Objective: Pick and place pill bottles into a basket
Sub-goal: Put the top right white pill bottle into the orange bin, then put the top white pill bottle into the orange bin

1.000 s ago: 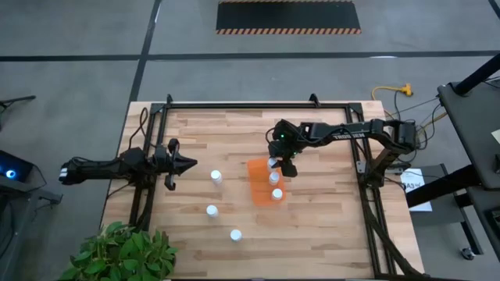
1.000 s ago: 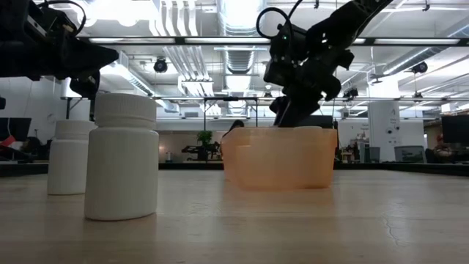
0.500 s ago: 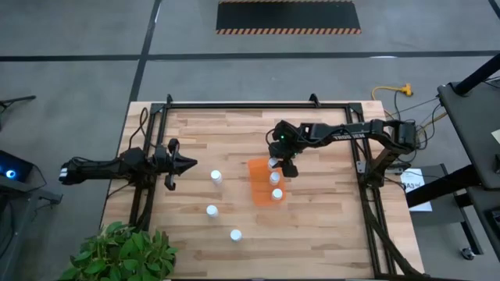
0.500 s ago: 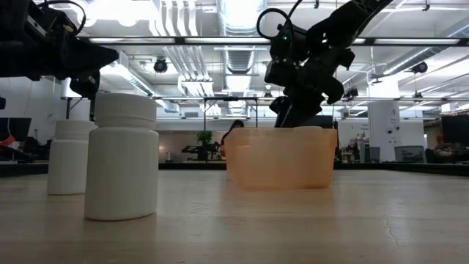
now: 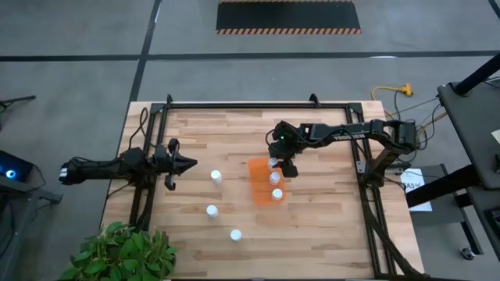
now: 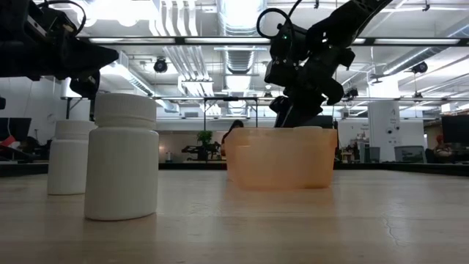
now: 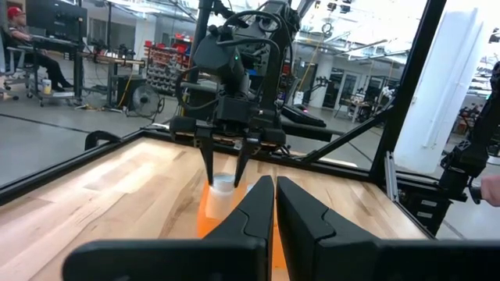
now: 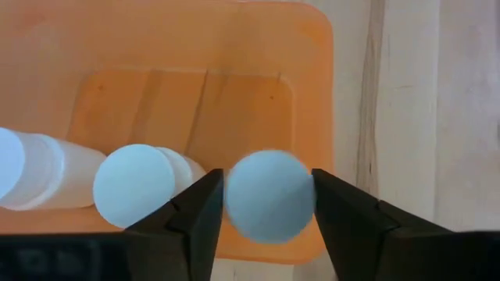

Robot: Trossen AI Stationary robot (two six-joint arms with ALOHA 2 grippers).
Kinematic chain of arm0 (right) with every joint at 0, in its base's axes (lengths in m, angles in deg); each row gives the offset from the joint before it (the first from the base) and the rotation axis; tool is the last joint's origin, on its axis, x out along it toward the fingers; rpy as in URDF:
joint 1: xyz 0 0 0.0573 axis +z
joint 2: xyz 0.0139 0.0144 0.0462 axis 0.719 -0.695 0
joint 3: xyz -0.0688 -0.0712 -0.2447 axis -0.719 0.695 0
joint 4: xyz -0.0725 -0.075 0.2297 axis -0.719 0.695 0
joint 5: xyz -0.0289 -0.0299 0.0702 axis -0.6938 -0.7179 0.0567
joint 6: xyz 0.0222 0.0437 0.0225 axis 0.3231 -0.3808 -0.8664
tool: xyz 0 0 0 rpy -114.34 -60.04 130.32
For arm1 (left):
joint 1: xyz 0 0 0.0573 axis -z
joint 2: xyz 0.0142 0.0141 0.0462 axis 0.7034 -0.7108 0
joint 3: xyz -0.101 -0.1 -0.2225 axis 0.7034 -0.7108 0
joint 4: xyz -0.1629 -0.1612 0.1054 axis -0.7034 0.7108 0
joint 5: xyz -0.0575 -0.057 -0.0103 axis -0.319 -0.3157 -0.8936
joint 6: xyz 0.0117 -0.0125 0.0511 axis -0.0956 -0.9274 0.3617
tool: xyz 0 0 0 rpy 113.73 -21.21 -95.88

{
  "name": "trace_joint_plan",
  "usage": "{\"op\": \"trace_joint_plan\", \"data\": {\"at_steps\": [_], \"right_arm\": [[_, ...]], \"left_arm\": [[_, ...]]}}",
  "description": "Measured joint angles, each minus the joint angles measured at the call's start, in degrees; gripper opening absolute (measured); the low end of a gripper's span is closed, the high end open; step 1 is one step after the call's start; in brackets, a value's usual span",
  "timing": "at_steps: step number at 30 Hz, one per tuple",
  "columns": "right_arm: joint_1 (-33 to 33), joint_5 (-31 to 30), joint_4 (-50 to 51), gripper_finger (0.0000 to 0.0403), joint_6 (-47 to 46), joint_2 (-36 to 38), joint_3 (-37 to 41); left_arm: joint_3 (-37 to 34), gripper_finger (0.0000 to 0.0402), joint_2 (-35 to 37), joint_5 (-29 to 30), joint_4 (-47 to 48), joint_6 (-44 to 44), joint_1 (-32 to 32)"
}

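I see my right gripper (image 8: 264, 204) opening around a bottle (image 8: 269, 195) over the basket's (image 8: 312, 94) far end; left gripper (image 7: 274, 199) apparently closed, idle near the left edge.

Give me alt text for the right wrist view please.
The right gripper is opening, with a white bottle's cap between its fingers, over the orange basket. Two more bottles stand inside the basket, which sits on the wood table.

Left gripper (image 7: 274, 204) fingers pressed together up front; beyond, right gripper (image 7: 223, 160) straddles a white pill bottle (image 7: 223, 185) over the orange basket (image 7: 209, 216).
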Motion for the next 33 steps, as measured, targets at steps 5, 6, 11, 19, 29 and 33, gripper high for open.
{"op": "trace_joint_plan", "data": {"at_steps": [5,6,11,19,29,33], "right_arm": [[0.00,0.01,0.00,0.0189,0.07,0.00,0.00],[0.00,-0.01,0.00,0.0190,0.07,0.00,0.00],[0.00,-0.01,0.00,0.0192,-0.12,0.02,0.00],[0.00,0.01,2.05,0.0193,-1.77,0.37,-3.40],[0.00,0.07,7.66,0.0194,-5.33,0.50,-11.68],[0.12,0.79,10.27,0.0194,-12.08,0.50,-14.51]], "left_arm": [[0.01,0.0000,-0.02,0.02,0.02,-0.01,-0.02],[0.01,0.0000,-0.02,0.02,-0.02,-0.01,0.00],[0.00,0.0000,-0.02,0.01,0.00,0.01,-0.02],[0.01,0.0000,-0.07,0.02,0.00,-0.01,-0.02],[0.00,0.0000,-0.03,0.02,0.00,0.01,-0.02],[0.01,0.0000,-0.01,0.01,-0.01,0.00,0.00]]}}
